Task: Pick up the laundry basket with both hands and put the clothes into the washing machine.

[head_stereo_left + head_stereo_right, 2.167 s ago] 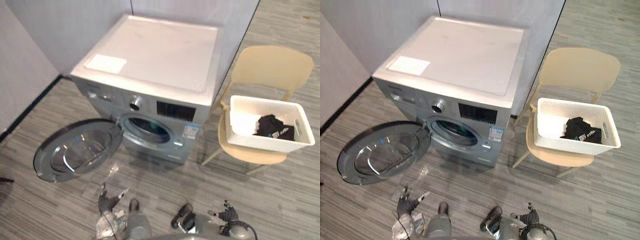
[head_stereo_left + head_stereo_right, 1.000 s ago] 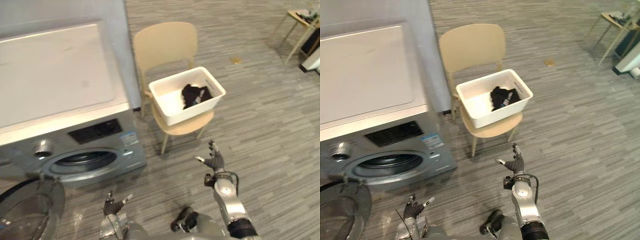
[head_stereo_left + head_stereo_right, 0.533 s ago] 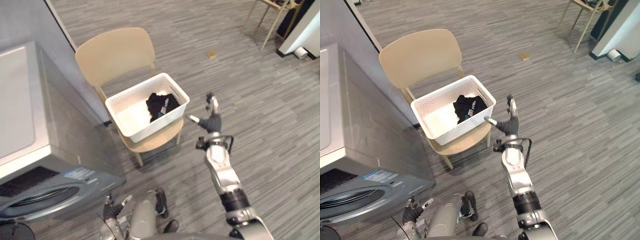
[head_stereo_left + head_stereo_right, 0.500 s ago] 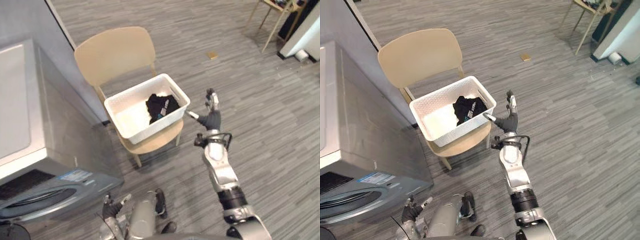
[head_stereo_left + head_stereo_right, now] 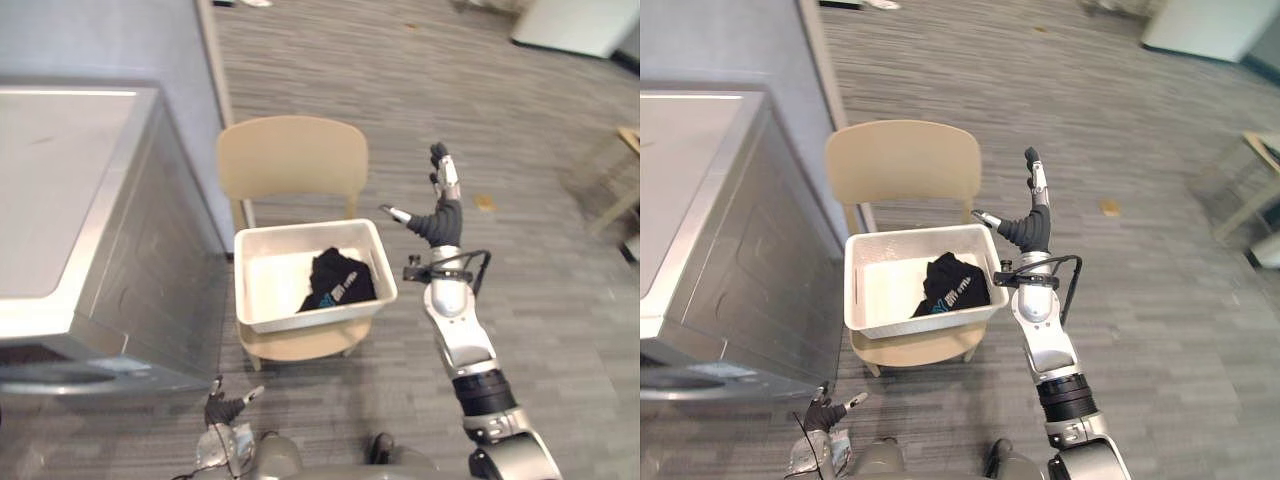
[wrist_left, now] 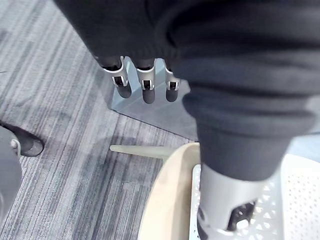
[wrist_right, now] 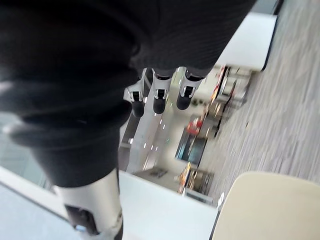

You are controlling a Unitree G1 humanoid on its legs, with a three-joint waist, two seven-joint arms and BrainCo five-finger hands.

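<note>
Two open hands: right hand raised just right of the basket of clothes on a chair, left hand low, near; washer stands left.

basket on chair, right of washer

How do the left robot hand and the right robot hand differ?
The right robot hand is raised beside the white plastic laundry basket; the left robot hand hangs low near the grey floor. The right is close to the basket's rim; the left is far short of it. Both are open, holding nothing.
</note>
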